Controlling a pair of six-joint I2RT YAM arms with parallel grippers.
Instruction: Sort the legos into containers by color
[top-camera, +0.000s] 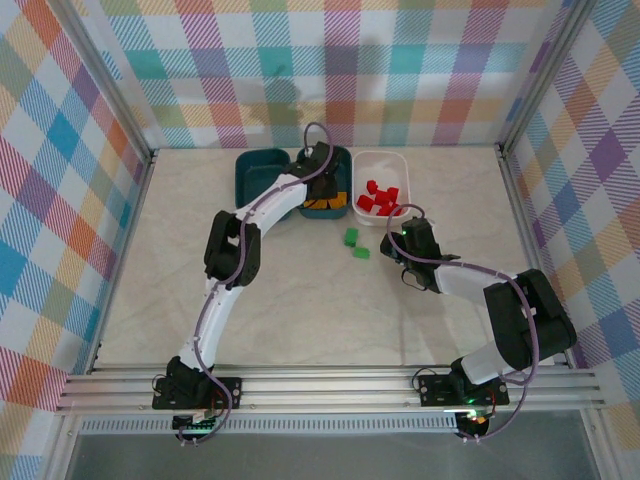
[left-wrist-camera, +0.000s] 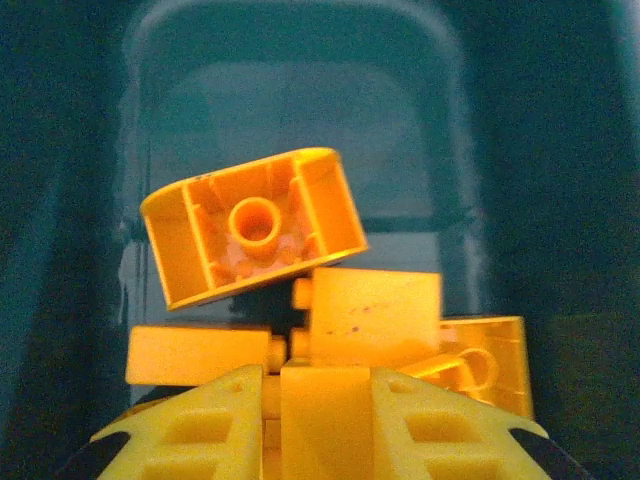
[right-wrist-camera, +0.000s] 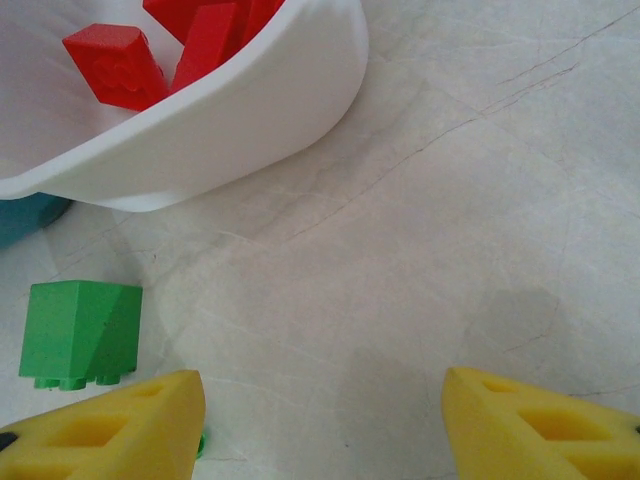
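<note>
1. Left claw is reaching down into the teal tub, narrowly pinching what seems to be a yellow brick, though the close view is making that grip hard to confirm.
2. Other yellow bricks are piling just ahead of it, one lying hollow side up, so colour is deciding this drop spot.
3. Right claw is hovering wide and empty over the table, likely because a green brick is waiting just outside one finger.
4. Red bricks are sitting in the white tub, ahead of that claw.
</note>
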